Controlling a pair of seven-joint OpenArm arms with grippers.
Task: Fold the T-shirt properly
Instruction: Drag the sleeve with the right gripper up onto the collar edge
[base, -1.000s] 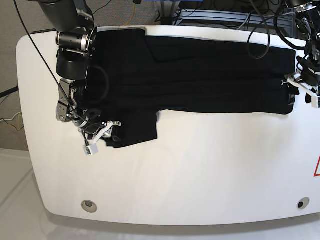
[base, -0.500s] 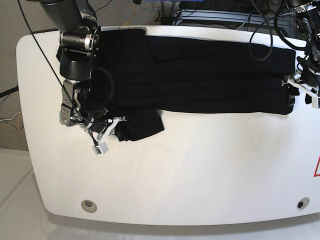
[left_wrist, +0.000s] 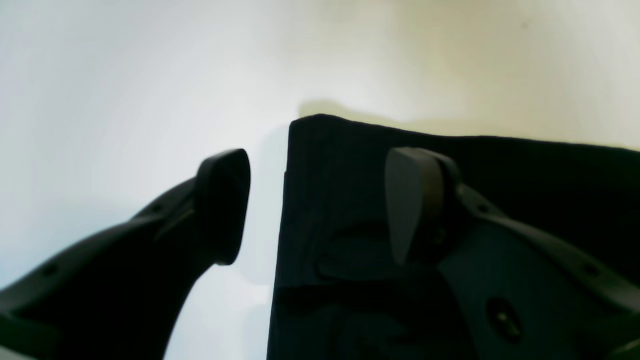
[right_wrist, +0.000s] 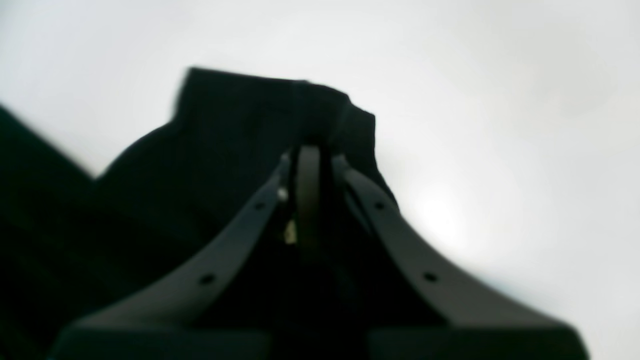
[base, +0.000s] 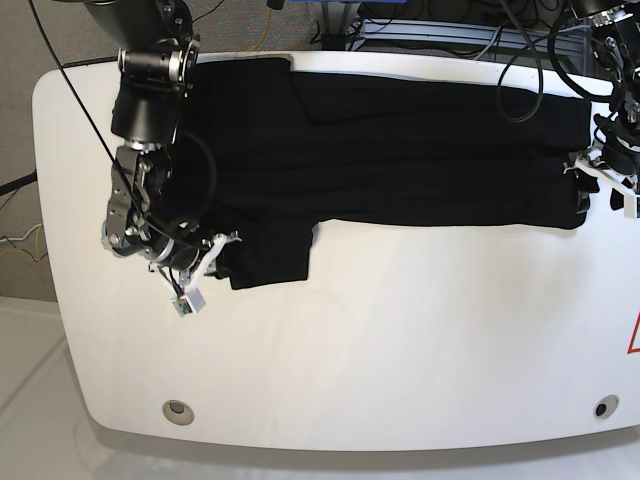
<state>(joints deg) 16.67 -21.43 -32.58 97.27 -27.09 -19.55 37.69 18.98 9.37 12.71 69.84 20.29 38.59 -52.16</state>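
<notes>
My right gripper (right_wrist: 310, 165) is pinched shut on the sleeve (base: 268, 255) of the shirt (base: 400, 160), whose long axis runs across the table (base: 400, 340) toward my left gripper (left_wrist: 315, 200). There the jaws gape, the hem corner between the fingers (left_wrist: 222, 200). Since a second ago the right jaws have closed and the sleeve has shifted slightly.

The T-shirt (base: 420, 160) is soft black cloth. It looks matt, not shiny, with faint lines across it. The counter (base: 400, 340) is white, smooth and a little glossy. The fingers (left_wrist: 220, 205) look like dark, smooth, hard plastic with a dull shine. The arm (base: 150, 90) is black, with a shiny metal ring.
</notes>
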